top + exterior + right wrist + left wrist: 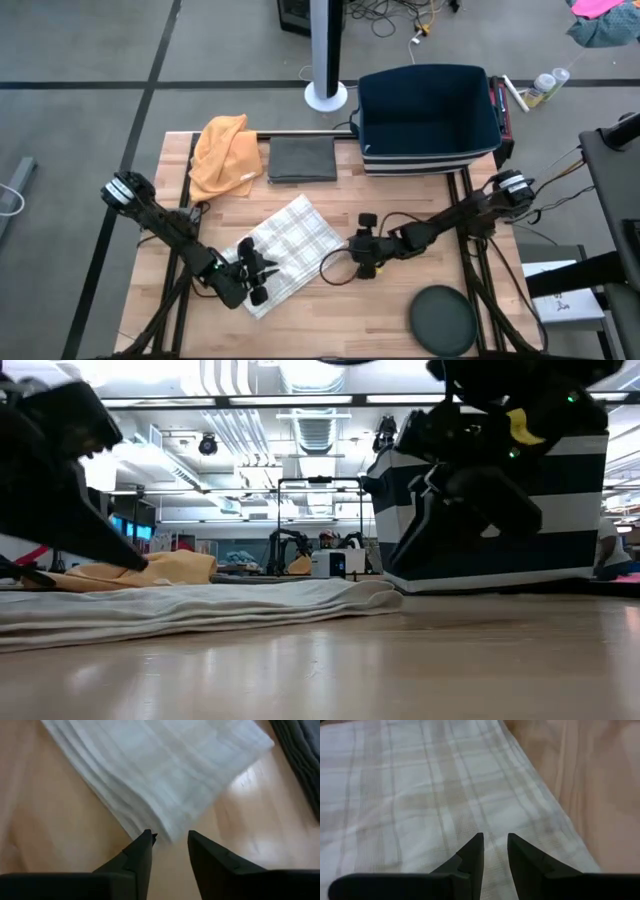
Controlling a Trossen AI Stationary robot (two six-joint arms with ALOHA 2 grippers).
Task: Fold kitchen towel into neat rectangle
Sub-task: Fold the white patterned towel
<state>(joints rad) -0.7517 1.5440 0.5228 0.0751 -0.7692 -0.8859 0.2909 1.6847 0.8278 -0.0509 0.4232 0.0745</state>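
- Checked kitchen towel folded into a layered rectangle, lying slantwise on the wooden table, between the two arms.
- Left end effector set over the towel's near-left end; fingers parted by a narrow gap above the cloth, nothing pinched between them.
- Right end effector just beside the towel's right edge, over bare wood; fingers apart, tips at the stacked edge of the folds, gripping nothing.
- In the right wrist view, several layers visible along the towel's edge, roughly aligned.
- Orange cloth bunched at the far-left part of the table, apart from the towel.
- Dark grey folded cloth flat beside the orange one, toward the far edge.
- Navy striped bin at the far-right corner.
- Dark round disc near the front-right edge, well apart from the towel.
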